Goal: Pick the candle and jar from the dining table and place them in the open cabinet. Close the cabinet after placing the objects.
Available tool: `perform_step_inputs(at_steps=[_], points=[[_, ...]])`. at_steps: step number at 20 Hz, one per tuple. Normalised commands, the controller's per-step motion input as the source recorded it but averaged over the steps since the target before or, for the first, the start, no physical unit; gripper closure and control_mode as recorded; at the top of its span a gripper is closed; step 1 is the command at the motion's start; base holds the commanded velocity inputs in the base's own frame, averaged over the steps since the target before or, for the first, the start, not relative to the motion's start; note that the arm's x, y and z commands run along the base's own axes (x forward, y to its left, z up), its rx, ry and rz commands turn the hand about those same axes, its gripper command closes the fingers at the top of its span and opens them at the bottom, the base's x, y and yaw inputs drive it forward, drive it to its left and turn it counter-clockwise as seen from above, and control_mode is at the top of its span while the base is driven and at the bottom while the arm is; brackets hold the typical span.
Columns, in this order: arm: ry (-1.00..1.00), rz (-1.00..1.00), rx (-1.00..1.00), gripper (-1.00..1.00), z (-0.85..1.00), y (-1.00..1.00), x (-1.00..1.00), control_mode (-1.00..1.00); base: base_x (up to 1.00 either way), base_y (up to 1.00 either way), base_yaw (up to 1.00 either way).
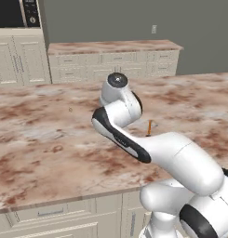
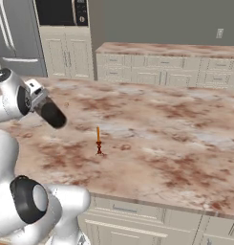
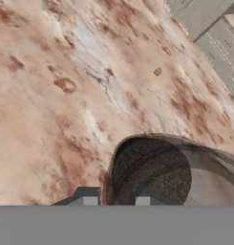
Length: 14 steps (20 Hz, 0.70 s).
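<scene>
My gripper (image 3: 116, 200) is shut on the jar (image 3: 152, 174), a dark grey cylinder whose end fills the space just past the fingertips. In the right base view the gripper (image 2: 42, 101) holds the jar (image 2: 52, 115) tilted, lifted over the left part of the dining table (image 2: 175, 143). The candle (image 2: 98, 139), a thin orange taper on a small dark holder, stands upright on the marble top to the right of the jar and nearer the front. It also peeks out behind my forearm as the candle (image 1: 149, 127). The cabinet is out of view.
A second counter with cream drawers (image 2: 166, 64) runs along the grey back wall. A tall cream unit with a built-in black oven (image 2: 61, 12) stands at the back left, beside a steel fridge (image 2: 13, 33). The table's front edge (image 1: 64, 197) lies close to my base.
</scene>
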Motion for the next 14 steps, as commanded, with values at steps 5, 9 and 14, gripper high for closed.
perform_step_inputs(at_steps=[5, 9, 14], points=[[-0.25, 0.41, -0.06, 1.0, 0.64, -0.47, -0.51, -1.0, 0.0, 0.0, 0.0], [-0.16, 0.4, -0.08, 1.0, 0.54, -0.25, -0.51, -1.0, 0.0, 0.0, 0.0], [-0.14, 0.44, -0.15, 1.0, 0.02, -0.18, -0.32, -1.0, 0.0, 0.0, 0.0]])
